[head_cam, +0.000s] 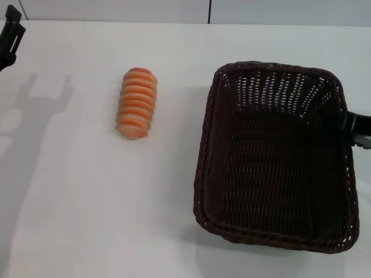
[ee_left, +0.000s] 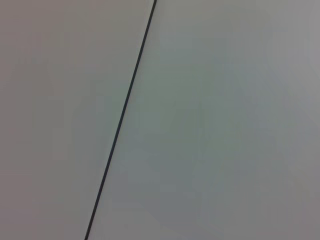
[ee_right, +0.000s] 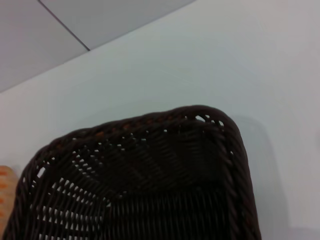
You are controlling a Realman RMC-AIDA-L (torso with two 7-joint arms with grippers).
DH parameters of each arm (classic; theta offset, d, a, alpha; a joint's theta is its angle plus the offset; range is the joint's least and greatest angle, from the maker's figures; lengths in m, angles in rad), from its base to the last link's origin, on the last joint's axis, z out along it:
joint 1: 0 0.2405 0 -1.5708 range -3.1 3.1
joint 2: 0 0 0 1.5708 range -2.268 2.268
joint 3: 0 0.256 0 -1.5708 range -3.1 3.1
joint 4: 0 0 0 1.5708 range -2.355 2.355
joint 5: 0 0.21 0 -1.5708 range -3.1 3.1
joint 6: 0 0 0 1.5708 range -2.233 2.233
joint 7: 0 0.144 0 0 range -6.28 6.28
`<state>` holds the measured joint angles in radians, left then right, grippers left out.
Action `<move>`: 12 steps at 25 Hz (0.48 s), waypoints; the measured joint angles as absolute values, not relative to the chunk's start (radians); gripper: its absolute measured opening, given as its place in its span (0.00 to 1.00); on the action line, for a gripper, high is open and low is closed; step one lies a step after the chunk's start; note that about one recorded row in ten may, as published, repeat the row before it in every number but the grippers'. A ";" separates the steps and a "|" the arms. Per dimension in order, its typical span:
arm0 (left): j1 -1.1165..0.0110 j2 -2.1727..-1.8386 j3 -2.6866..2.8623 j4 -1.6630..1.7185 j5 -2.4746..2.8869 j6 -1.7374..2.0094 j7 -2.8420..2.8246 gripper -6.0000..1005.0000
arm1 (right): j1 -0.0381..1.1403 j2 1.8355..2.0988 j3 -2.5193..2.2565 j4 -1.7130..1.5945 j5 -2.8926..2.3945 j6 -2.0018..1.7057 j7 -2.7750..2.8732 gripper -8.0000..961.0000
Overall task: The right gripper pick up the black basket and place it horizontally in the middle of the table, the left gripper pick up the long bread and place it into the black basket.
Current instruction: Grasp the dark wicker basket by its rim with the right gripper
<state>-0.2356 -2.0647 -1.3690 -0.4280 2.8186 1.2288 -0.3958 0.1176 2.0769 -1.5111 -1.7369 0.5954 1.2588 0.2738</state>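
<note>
Right hand (head_cam: 358, 128) at the basket's (head_cam: 272, 156) right rim; I can't tell its grip. Basket on the table's (head_cam: 87, 202) right side, bread (head_cam: 137, 103) well left. Left hand (head_cam: 10, 36) parked far left, open. Risk: one-sided rim hold tilts the basket when lifted.

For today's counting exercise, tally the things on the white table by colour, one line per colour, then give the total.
Orange with cream stripes: 1, the long bread
Very dark brown-black: 1, the black basket
Total: 2 things on the table
</note>
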 joint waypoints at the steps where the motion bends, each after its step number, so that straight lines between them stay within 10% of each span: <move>1: -0.235 -2.065 -1.370 -0.428 2.819 1.229 -0.396 0.84 | 0.119 2.077 -1.513 -1.731 0.595 1.256 0.273 0.82; 12: -0.232 -2.065 -1.376 -0.428 2.818 1.240 -0.396 0.84 | 0.122 2.077 -1.515 -1.703 0.597 1.245 0.280 0.78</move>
